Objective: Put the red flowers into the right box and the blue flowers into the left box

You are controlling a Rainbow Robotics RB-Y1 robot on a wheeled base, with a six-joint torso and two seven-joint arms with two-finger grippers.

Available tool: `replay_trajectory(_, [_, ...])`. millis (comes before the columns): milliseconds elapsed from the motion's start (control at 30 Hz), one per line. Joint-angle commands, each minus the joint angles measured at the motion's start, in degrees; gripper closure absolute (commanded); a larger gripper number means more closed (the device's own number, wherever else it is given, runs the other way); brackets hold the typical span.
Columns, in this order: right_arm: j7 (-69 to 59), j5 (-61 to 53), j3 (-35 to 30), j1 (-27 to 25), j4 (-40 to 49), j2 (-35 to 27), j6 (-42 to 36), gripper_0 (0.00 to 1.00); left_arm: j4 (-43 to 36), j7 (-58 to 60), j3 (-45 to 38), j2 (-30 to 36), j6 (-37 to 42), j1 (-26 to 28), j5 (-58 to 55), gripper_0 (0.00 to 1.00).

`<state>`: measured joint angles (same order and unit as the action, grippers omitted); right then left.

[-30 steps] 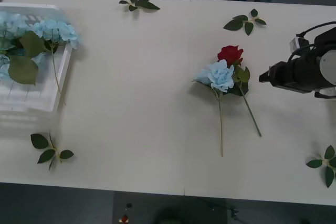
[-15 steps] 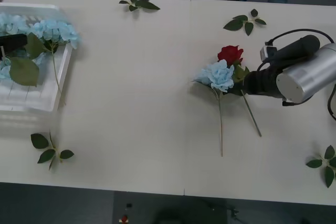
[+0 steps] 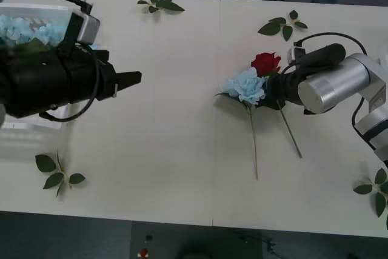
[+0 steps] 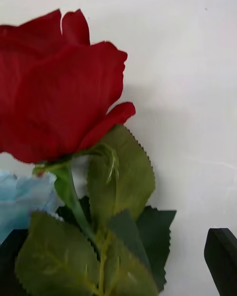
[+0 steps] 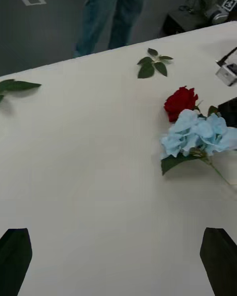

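Red flower [image 3: 266, 63]: you find it mid-table, touching one blue flower [image 3: 246, 87], stems toward you. Your right gripper [image 3: 274, 89], fingers spread, sits at its leaves. Your left gripper [image 3: 134, 77], also spread, hovers over bare table. Farther left, the left box [image 3: 36, 10] holds more blue flowers.

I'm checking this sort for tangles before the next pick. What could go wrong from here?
1. The right gripper is closing in where the red rose and the blue flower lie touching, leaves overlapping; it may drag or grab both.
2. The left gripper, open, points towards the same pair, so the arms could crowd each other there.
3. The flower heads touch, so lifting one may shift the other.
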<state>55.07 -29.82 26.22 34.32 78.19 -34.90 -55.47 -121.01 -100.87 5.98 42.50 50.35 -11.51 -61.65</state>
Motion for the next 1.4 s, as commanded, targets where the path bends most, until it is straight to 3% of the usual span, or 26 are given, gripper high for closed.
replay_trajectory(33, [2.94, 2.40, 0.94, 2.42, -2.25, 1.06, 1.85, 0.00, 6.05, -13.38, 5.18, 0.66, -6.05, -0.89, -8.83, 0.00])
replay_trajectory(100, [2.94, 2.93, 1.64, 2.77, -3.31, 1.33, 2.56, 0.12, 9.13, -20.42, 5.62, -0.04, -6.14, -0.89, -14.20, 0.00])
replay_trajectory(200, [2.94, 3.19, 2.17, 3.04, -4.89, 1.77, 3.61, 0.50, 14.49, -34.13, 5.62, -0.66, -5.79, -0.97, -24.30, 0.00])
replay_trajectory(267, [2.94, 3.28, 2.17, 3.13, -4.98, 1.85, 3.96, 0.98, 18.44, -42.83, 5.36, -1.01, -2.97, -1.50, -33.09, 0.00])
replay_trajectory(433, [2.94, 3.19, 2.17, 3.13, -4.98, 1.85, 4.14, 1.00, 23.63, -54.13, 2.28, -1.27, 2.92, -1.85, -45.22, 0.00])
replay_trajectory(633, [2.94, 2.49, 2.17, 3.13, -4.80, 0.98, 5.28, 1.00, 25.56, -54.13, -0.62, -1.63, 7.40, -1.85, -55.68, 0.00])
replay_trajectory(833, [2.50, 2.66, 1.99, 3.21, -3.13, -2.63, 4.75, 1.00, 25.56, -54.13, -0.53, -1.71, 7.31, -2.03, -56.82, 0.00])
replay_trajectory(1000, [3.47, 2.58, -0.03, 3.30, 0.38, -11.51, 0.45, 1.00, 25.83, -54.13, -0.53, -1.71, 7.31, -2.12, -55.59, 0.00])
replay_trajectory(1233, [12.08, -0.85, -0.38, 3.57, 0.91, -25.57, 0.53, 1.00, 25.83, -54.13, -0.44, -1.71, 7.31, -2.29, -55.50, 0.00])
replay_trajectory(1400, [17.18, -0.50, -0.38, 3.57, -1.37, -31.54, 0.62, 1.00, 25.83, -54.13, -0.27, -1.71, 7.31, -2.38, -55.50, 0.00])
